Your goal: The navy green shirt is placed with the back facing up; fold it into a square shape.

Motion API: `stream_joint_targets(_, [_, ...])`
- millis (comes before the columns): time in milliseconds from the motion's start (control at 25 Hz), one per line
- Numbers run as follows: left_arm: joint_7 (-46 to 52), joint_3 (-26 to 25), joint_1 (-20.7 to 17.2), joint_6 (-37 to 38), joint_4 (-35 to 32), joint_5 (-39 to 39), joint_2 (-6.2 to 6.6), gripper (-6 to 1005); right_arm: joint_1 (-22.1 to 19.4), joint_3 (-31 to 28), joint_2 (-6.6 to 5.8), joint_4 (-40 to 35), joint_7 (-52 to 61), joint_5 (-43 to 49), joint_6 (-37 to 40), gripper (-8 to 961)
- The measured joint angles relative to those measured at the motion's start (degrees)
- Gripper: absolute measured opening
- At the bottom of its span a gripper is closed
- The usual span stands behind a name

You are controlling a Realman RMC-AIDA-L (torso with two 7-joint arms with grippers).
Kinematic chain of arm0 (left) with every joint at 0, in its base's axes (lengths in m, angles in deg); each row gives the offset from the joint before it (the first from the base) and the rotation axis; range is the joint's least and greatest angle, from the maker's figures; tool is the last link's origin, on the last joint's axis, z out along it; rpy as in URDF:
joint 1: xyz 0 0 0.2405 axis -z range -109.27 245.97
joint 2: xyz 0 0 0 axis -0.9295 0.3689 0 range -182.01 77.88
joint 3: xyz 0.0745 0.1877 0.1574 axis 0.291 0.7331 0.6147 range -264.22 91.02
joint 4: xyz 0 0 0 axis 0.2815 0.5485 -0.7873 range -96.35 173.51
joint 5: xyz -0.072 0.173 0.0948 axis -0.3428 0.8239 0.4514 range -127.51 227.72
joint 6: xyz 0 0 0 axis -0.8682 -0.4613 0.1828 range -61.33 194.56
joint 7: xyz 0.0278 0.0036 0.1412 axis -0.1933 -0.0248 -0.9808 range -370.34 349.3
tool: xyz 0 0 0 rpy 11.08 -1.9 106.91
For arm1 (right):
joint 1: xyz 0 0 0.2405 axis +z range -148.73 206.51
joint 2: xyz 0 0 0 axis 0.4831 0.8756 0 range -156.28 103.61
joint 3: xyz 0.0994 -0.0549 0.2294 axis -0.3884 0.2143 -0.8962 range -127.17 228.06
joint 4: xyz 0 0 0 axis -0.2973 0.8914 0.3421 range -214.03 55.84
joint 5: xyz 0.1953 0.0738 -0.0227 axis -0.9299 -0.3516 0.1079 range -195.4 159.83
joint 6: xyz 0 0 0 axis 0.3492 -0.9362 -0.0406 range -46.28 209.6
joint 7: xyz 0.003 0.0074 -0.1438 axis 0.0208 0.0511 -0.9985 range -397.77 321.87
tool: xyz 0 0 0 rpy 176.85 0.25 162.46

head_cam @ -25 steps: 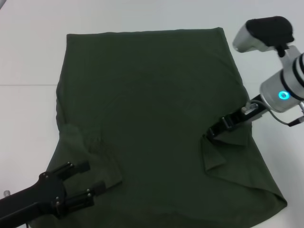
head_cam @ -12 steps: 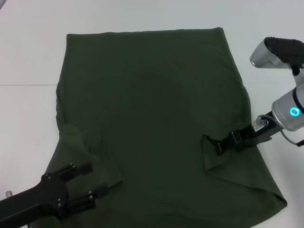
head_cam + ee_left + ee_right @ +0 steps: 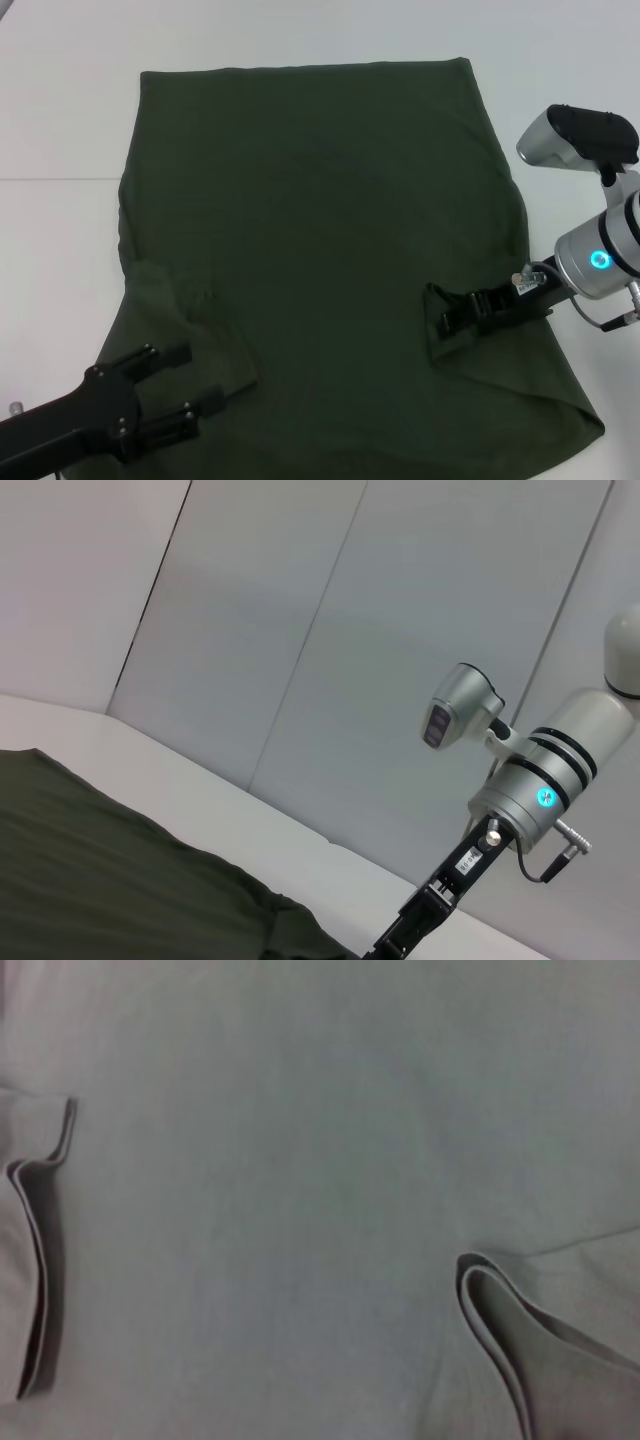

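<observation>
My right gripper (image 3: 447,322) lies low on the shirt (image 3: 320,220), at the tip of the sleeve flap (image 3: 470,350) folded inward from the shirt's right edge; whether its fingers pinch that cloth or stand apart I cannot tell. Its black link runs outward from there to my silver wrist with a glowing blue ring, which sits past the shirt's right edge over the table (image 3: 60,110). My left gripper (image 3: 200,380) hovers over the shirt's near left corner with its two dark fingers (image 3: 165,355) spread apart, beside the left sleeve flap (image 3: 195,310), which is also folded onto the body of the shirt; they grip nothing that I can see. The shirt lies spread flat on the white table, its straight hem at the far side and its wider part toward me, both sleeves turned inward. In my right wrist view the cloth fills the picture, with two folded edges (image 3: 500,1310) showing. My left wrist view shows the shirt's edge (image 3: 120,870) on the table and my right arm beyond it.
</observation>
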Motion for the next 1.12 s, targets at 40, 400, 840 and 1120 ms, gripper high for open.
stream_joint_targets(40, [0.00, 0.00, 0.02, -0.03, 0.00, 0.00, 0.03, 891, -0.21, 0.00, 0.04, 0.08, -0.04, -0.48, -0.37, 700])
stream_joint_targets(400, [-0.03, 0.37, 0.25, -0.17, 0.00, 0.00, 0.05, 892, -0.97, 0.43, 0.00, 0.80, 0.06, -1.57, -1.67, 712])
stream_joint_targets(840, [-0.08, 0.44, 0.35, -0.38, 0.00, 0.00, 0.05, 891, -1.57, 0.53, 0.12, 2.27, -0.42, -1.53, -3.38, 727])
stream_joint_targets(1120, [-0.09, 0.44, 0.31, -0.41, 0.00, 0.00, -0.02, 892, -1.72, 0.60, 0.11, 2.63, -0.62, -1.73, -4.03, 736])
